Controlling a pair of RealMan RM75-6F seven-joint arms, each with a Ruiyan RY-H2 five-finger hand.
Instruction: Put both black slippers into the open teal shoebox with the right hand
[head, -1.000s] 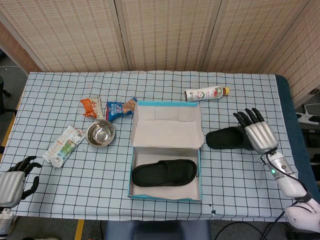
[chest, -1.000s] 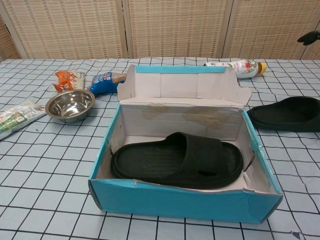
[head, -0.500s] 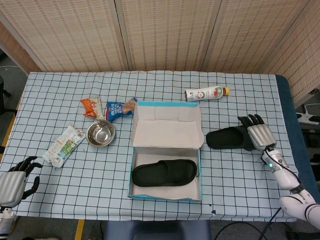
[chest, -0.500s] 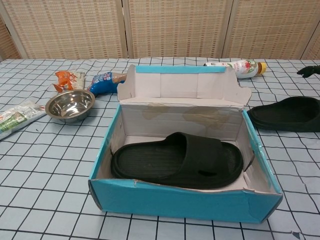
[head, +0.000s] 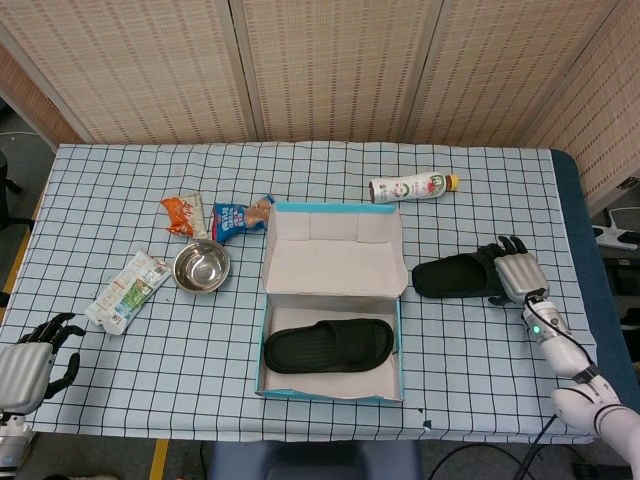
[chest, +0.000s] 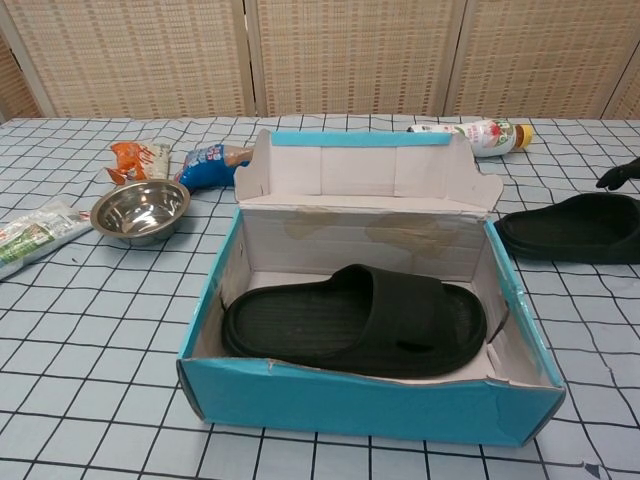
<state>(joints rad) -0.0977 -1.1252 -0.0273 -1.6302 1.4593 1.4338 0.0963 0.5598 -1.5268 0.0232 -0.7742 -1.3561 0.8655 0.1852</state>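
The open teal shoebox (head: 330, 391) (chest: 370, 410) stands mid-table with its lid flap up at the back. One black slipper (head: 328, 346) (chest: 350, 320) lies flat inside it. The second black slipper (head: 452, 276) (chest: 575, 228) lies on the cloth just right of the box. My right hand (head: 517, 271) is low at that slipper's right end, fingers spread over its edge; a grasp is not visible. In the chest view only its fingertips (chest: 620, 176) show at the right border. My left hand (head: 28, 362) hangs off the near left table corner, holding nothing.
A white bottle (head: 412, 187) (chest: 470, 135) lies behind the box on the right. A steel bowl (head: 201, 266) (chest: 140, 210), two snack packets (head: 181, 215) (head: 238, 216) and a white packet (head: 128, 290) sit left of the box. The table's right edge is close to my right hand.
My right hand has come down and settled at the right end of the outside slipper. Both slippers, the box and my left hand have stayed where they were.
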